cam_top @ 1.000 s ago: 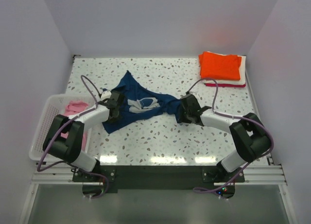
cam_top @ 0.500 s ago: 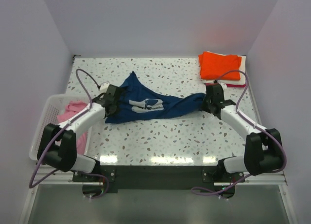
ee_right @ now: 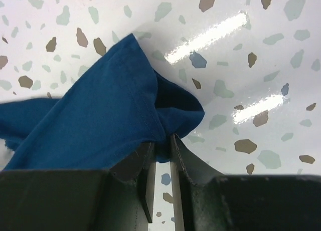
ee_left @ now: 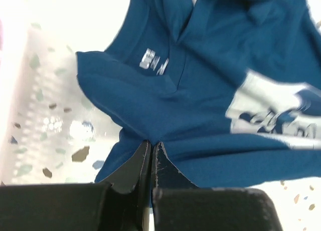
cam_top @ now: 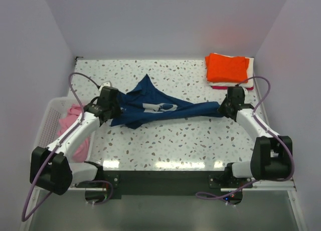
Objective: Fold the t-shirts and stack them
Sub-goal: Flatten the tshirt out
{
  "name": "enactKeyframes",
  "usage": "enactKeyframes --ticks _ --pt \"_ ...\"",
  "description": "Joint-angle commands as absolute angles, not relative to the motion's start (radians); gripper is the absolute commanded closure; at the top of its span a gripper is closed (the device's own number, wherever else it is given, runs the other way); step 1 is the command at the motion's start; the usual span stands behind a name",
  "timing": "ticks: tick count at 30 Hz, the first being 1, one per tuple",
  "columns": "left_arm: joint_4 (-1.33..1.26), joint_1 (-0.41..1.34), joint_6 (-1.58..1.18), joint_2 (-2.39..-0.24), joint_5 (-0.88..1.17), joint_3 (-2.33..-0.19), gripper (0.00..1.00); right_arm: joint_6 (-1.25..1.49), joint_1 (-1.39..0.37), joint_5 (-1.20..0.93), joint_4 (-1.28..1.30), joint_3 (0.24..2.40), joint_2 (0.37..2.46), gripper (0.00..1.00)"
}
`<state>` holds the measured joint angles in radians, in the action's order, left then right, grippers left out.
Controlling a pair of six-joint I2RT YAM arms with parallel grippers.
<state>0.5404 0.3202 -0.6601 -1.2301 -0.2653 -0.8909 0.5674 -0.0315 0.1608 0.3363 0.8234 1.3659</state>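
My left gripper (ee_left: 151,152) and right gripper (ee_right: 161,143) each pinch an end of the navy t-shirt (cam_top: 163,110), strung between them over the table (cam_top: 190,141). I'd pull evenly, hands level, then lower it flat.

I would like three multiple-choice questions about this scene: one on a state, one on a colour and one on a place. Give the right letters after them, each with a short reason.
1. How is the navy shirt now?
A) folded in a neat square
B) stretched between the left gripper and the right gripper
C) rolled into a ball

2. Which colour is on top of the folded pile?
A) green
B) white
C) orange

3. Where is the pink shirt?
A) in the white basket
B) on the folded pile
C) between the grippers

Answers:
1 B: each gripper is shut on one end of it, and the cloth spans the space between them.
2 C: orange lies on top, with white and red edges under it.
3 A: pink cloth shows inside the basket on the left side.
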Motion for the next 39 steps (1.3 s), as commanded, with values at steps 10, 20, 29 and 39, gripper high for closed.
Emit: enactKeyframes --ticks 10,20,29,39 --pt "0.416 0.285 -0.614 -1.389 -0.17 -1.041 1.0 0.575 -0.023 0.098 0.284 0.756 1.318 0.74" --pt "0.485 0.218 -0.592 -1.865 -0.029 -1.489 0.65 0.604 -0.023 0.115 0.276 0.932 1.482 0.84" --pt "0.446 0.213 -0.561 -1.64 -0.151 -1.35 0.22 0.609 -0.023 0.098 0.258 0.985 1.594 0.69" --pt "0.397 0.216 -0.672 -1.454 -0.167 -0.997 0.56 0.611 -0.021 0.078 0.232 0.96 1.592 0.68"
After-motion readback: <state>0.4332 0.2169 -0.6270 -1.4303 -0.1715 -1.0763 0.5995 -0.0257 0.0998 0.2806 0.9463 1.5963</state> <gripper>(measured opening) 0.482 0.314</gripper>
